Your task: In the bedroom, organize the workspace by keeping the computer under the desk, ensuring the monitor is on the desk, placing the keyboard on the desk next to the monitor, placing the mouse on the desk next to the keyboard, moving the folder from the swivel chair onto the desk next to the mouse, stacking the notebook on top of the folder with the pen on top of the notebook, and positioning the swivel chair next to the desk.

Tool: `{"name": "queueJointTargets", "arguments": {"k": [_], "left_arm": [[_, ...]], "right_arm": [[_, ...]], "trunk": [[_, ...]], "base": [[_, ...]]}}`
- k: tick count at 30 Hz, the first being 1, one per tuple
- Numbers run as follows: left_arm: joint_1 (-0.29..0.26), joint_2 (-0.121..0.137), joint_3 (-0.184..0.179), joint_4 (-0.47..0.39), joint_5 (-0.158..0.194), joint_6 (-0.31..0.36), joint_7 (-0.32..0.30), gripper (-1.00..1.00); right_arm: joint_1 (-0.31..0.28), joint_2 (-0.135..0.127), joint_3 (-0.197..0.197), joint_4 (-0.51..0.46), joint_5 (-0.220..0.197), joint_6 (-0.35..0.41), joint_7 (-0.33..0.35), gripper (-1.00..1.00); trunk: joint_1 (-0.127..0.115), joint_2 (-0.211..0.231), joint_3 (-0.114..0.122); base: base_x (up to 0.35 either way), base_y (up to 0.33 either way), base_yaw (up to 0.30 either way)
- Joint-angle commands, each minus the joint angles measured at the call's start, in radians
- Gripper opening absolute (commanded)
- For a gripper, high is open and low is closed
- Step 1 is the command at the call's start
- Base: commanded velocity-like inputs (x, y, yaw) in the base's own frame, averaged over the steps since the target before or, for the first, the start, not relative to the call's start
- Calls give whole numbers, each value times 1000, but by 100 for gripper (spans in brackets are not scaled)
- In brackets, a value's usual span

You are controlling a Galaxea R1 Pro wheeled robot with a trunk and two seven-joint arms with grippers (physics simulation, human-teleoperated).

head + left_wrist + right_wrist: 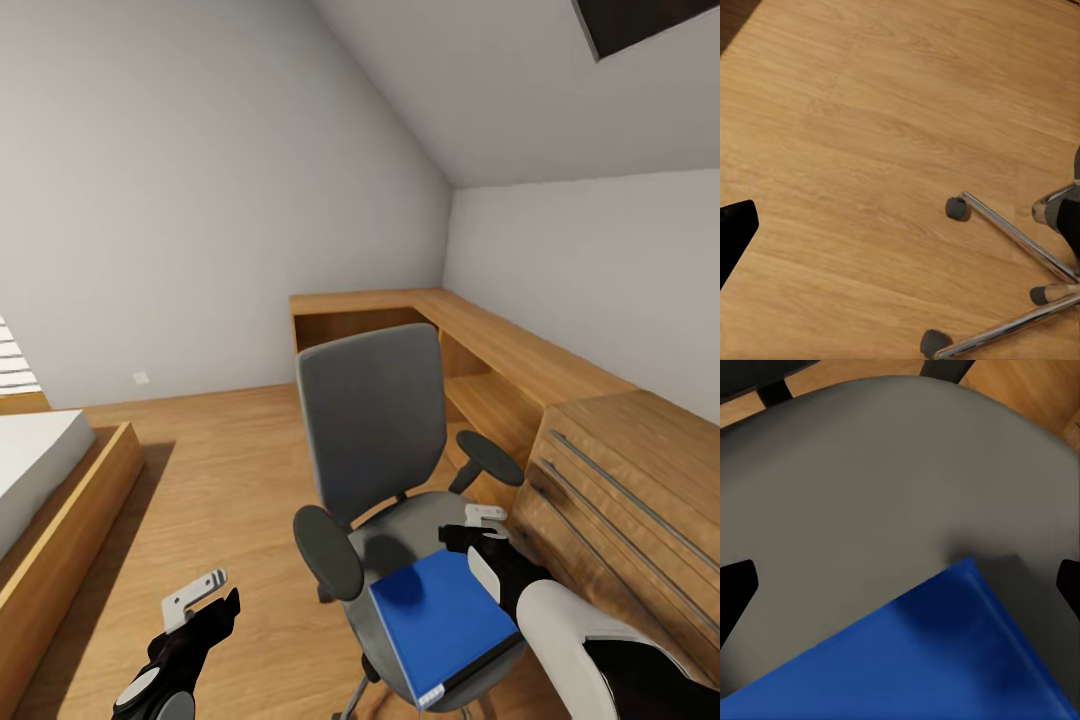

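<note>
I see a bright blue folder [443,620] with one black edge on my grey swivel chair [375,420], whose armrests are black. The floor [230,450] is warm striped wood. Both tools, left [200,600] and right [484,522], have black fingers.

One swivel chair [385,470] with two black armrests, one blue folder [440,620] below the right gripper [478,528], one wooden chest [640,470], two grippers.
</note>
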Motion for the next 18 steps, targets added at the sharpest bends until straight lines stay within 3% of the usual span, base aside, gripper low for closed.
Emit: {"name": "queueJointTargets", "arguments": {"k": [1,18], "left_arm": [[0,1,-2,-2,6,2,7,100],[0,1,-2,-2,6,3,7,100]], "right_arm": [[0,1,-3,-2,-4,5,-3,100],[0,1,-3,-1,-3,5,-2,100]], "trunk": [[4,-8,-4],[69,-127,-57]], "base": [[0,0,0],[0,0,0]]}}
